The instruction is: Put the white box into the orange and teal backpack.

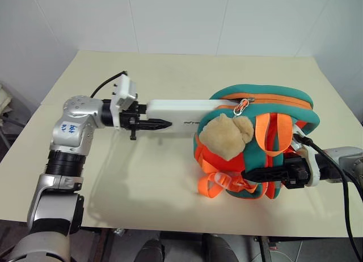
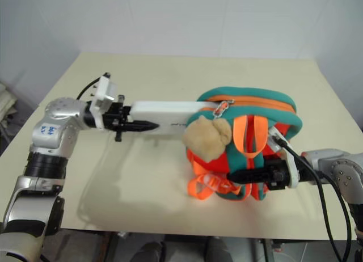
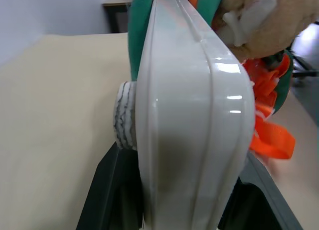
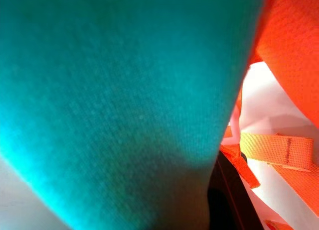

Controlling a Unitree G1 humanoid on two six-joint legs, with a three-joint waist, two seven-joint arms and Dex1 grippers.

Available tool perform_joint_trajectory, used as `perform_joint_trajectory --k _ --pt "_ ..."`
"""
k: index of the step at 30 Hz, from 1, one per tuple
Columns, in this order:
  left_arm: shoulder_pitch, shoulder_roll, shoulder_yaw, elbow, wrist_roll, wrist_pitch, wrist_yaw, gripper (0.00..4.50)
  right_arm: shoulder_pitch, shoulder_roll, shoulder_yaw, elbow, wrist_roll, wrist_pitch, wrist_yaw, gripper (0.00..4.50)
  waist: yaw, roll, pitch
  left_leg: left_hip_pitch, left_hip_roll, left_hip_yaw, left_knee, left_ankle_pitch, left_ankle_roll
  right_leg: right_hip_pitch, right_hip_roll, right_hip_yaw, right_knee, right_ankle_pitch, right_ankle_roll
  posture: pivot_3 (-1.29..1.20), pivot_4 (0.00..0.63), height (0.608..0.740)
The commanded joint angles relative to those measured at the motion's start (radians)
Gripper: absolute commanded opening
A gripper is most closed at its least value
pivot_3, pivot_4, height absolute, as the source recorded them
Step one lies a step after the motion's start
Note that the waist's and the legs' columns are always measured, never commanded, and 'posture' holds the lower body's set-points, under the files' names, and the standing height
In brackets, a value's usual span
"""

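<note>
The white box (image 1: 180, 115) is held level above the cream table (image 1: 142, 177), its long axis running across the scene from the left gripper (image 1: 153, 124) toward the orange and teal backpack (image 1: 266, 112). The left gripper points sideways toward the robot's right and is clamped on the near end of the box: in the left wrist view the box (image 3: 194, 120) stands edge-on between the two black fingers (image 3: 107, 190), which press on its broad faces, with a round grey-white pad (image 3: 125, 115) against one face. The far end of the box has gone into the backpack's mouth, under the orange zipper trim and behind the tan plush teddy bear (image 1: 227, 134) hanging at the front, so that only the part between gripper and bag is visible; the small dark lettering on the box lies right at the edge of the opening. The backpack sits on the table's right half, well apart from the left arm's elbow, with its orange straps (image 1: 218, 184) spilling onto the table toward the near edge. The right gripper (image 1: 249, 175) reaches in from the right, low at the backpack's near side, and its black fingers are closed on the bag's teal and orange fabric just beside the loose straps; the right wrist view looks straight onto teal cloth (image 4: 114, 100) pressed close, with orange webbing (image 4: 274, 150) beyond it.
</note>
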Motion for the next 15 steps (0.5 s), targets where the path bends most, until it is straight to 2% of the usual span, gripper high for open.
perform_joint_trajectory --k 1,6,11,15 --pt "-0.087 -0.036 -0.054 -0.008 0.022 0.038 -0.022 1.28 -0.008 -0.003 -0.007 -0.024 0.011 -0.002 0.011 0.59 -0.003 0.000 0.000 0.000 0.000 0.000 0.000 0.000 0.000 0.000 0.000 0.000 0.000 0.000 0.000 0.00 0.150 0.740" --pt "-0.196 -0.154 -0.144 0.085 0.087 0.041 -0.034 1.28 -0.008 -0.002 -0.004 -0.028 0.009 -0.005 0.013 0.59 -0.005 0.000 0.000 0.000 0.000 0.000 0.000 0.000 0.000 0.000 0.000 0.000 0.000 0.000 0.001 0.00 0.150 0.740" --pt "-0.286 -0.285 -0.203 0.221 0.196 -0.071 0.010 1.28 0.004 0.002 -0.016 -0.049 0.021 0.001 0.001 0.59 -0.006 -0.001 0.000 -0.001 0.000 0.000 0.001 0.000 0.000 0.000 0.000 0.000 0.000 0.000 0.001 0.00 0.150 0.740" --pt "-0.303 -0.363 -0.229 0.230 0.203 -0.034 -0.021 1.28 0.038 0.005 -0.040 -0.078 0.039 0.006 -0.018 0.59 -0.002 -0.001 0.000 -0.001 0.000 0.000 0.000 0.000 0.001 0.000 0.000 0.000 0.000 -0.001 0.001 0.00 0.150 0.740"
